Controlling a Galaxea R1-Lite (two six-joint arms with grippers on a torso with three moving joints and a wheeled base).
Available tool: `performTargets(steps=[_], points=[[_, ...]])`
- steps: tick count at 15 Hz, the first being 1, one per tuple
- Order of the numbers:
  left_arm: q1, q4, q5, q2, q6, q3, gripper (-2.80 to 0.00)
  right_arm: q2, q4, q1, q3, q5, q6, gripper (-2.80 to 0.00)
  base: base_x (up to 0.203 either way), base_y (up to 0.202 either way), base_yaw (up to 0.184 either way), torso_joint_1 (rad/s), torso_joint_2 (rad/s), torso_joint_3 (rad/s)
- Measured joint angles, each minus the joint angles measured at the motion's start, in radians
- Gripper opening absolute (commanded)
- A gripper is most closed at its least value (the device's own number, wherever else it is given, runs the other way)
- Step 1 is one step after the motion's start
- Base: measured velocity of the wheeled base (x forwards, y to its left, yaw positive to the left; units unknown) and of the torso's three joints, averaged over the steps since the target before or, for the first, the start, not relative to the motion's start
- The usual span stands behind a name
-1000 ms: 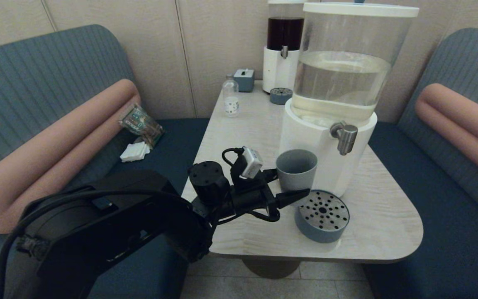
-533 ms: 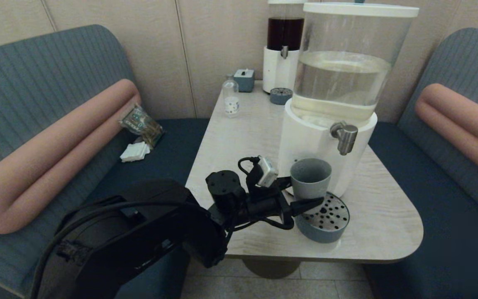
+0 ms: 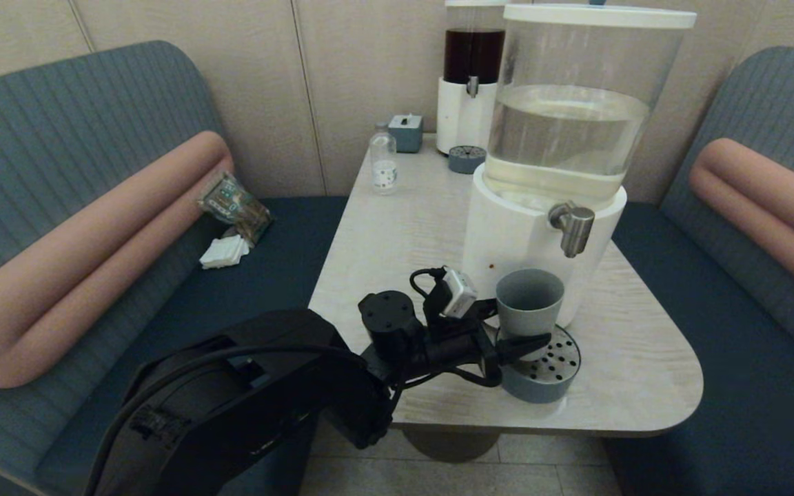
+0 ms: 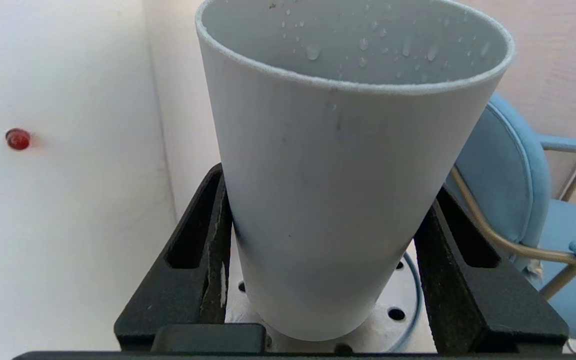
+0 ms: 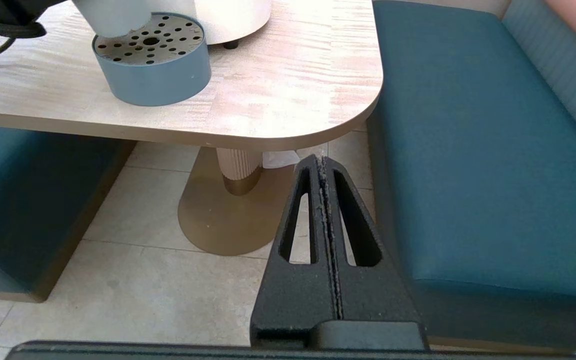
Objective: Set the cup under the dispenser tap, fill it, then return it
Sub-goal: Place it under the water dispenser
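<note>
Below the dispenser tap (image 3: 573, 229), right of frame centre, the cup (image 3: 529, 301) is clenched low on its wall by the left gripper (image 3: 515, 324), over the drip tray (image 3: 554, 375). Light, rigid and wet inside, it is best gripped low. Parked just past the table's edge, the right gripper (image 5: 324, 170) is closed on nothing.

The left arm (image 3: 245, 399) is matte black, bulky and rounded, with a thick black cable along it. A round black knob (image 3: 387, 308) and a small white-grey box (image 3: 457, 293) with a looped black wire sit near the cup (image 3: 529, 300). The fingers (image 5: 328, 240) are black, wedge-shaped and slotted.
</note>
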Motion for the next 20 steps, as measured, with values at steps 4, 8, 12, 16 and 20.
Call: performTargets(steps=[4, 8, 12, 16, 20], points=[[-0.008, 0.000, 0.001, 0.037, -0.003, -0.055, -2.80, 0.000, 0.000, 0.000, 0.000, 0.000, 0.000, -2.80, 0.000, 0.000, 0.000, 0.000, 0.00, 0.000], [-0.008, 0.000, 0.001, 0.075, -0.009, -0.110, -2.80, 0.000, 0.000, 0.000, 0.000, 0.000, 0.000, -2.80, 0.000, 0.000, 0.000, 0.000, 0.00, 0.000], [-0.007, 0.000, 0.001, 0.119, -0.010, -0.206, -2.80, 0.000, 0.000, 0.000, 0.000, 0.000, 0.000, -2.80, 0.000, 0.000, 0.000, 0.000, 0.00, 0.000], [-0.008, -0.001, 0.000, 0.163, -0.011, -0.261, -2.80, 0.000, 0.000, 0.000, 0.000, 0.000, 0.000, -2.80, 0.000, 0.000, 0.000, 0.000, 0.00, 0.000], [-0.008, -0.005, 0.001, 0.180, -0.011, -0.267, -2.80, 0.000, 0.000, 0.000, 0.000, 0.000, 0.000, -2.80, 0.000, 0.000, 0.000, 0.000, 0.00, 0.000]])
